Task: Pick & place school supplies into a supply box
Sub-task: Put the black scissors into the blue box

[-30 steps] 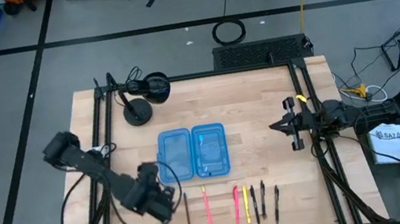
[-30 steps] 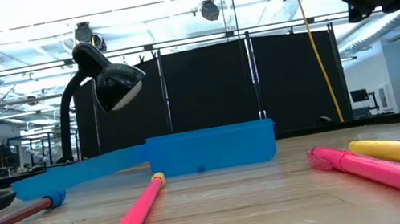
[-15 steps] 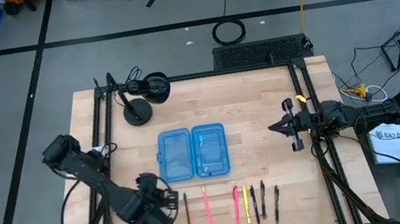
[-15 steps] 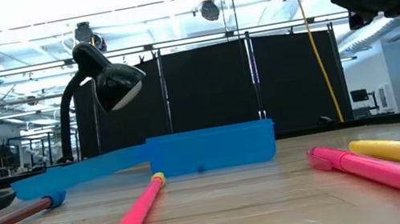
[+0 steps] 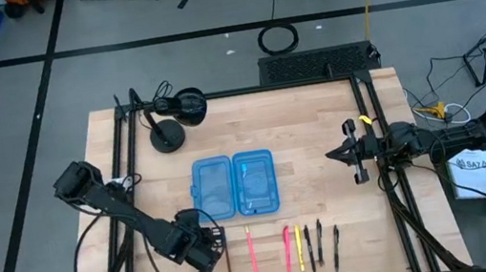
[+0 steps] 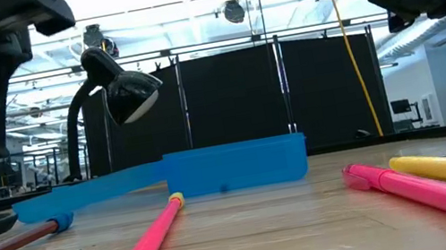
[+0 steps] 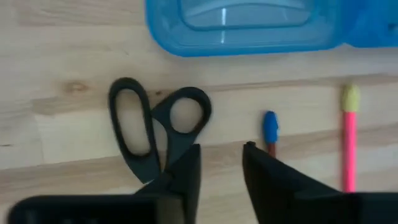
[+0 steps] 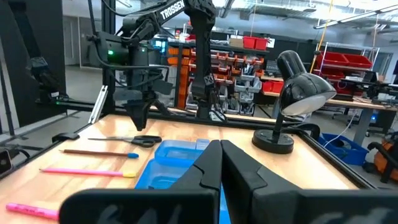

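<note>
Black-handled silver scissors (image 7: 155, 134) lie just ahead of the partly parted, empty left claw (image 7: 221, 162), blades pointing back beneath it; the right claw (image 5: 347, 152) is shut.

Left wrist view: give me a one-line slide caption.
Left gripper open above the black-handled scissors, beside a blue-tipped pencil, pink pen and blue pencil case.

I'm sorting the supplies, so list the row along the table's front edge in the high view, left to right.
Left tool → brown pencil → long pink pencil → pink marker → yellow marker → three black pens.
</note>
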Robot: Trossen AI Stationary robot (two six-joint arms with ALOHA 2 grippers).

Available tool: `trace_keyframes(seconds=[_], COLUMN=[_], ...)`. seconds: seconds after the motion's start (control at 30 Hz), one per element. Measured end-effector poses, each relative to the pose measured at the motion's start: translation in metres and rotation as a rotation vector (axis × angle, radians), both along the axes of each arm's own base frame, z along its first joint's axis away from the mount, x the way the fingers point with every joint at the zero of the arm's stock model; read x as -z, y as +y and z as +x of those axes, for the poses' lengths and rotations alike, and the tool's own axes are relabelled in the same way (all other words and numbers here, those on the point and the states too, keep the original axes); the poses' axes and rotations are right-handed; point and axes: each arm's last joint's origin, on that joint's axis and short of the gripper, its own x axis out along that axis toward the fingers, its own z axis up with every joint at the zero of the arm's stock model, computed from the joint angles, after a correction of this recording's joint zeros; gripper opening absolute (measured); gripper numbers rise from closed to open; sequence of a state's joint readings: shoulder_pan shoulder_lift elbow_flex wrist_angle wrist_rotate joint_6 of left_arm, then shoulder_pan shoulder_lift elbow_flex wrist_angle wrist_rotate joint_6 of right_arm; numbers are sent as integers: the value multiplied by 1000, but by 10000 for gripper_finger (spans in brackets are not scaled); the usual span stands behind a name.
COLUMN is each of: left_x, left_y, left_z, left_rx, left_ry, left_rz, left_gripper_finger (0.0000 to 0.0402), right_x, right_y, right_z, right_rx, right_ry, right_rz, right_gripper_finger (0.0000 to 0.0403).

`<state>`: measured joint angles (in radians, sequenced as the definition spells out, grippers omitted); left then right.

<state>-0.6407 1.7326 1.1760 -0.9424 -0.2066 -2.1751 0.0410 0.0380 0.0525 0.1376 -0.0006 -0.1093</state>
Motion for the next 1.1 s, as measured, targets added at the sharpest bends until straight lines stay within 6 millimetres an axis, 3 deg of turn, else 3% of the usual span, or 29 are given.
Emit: trace_keyframes(seconds=[0.17, 0.3, 0.8, 1.1], left_x=[2, 3, 19, 39], left_y=[1, 0, 7, 2], left_z=[-1, -1, 3, 4], left_rx=[-63, -76, -30, -56], left_ry=[8, 17, 124, 213], left_rz=[-18, -23, 27, 17], left_gripper_finger=[187, 207, 209, 209], right_x=[1, 0, -5, -5], right_y=[0, 0, 0, 0], right_z=[1, 1, 1, 1], right_rx=[2, 2, 0, -4], right_ry=[10, 1, -44, -45], right_rz=[-19, -16, -2, 19], right_gripper_finger=[0, 0, 0, 0])
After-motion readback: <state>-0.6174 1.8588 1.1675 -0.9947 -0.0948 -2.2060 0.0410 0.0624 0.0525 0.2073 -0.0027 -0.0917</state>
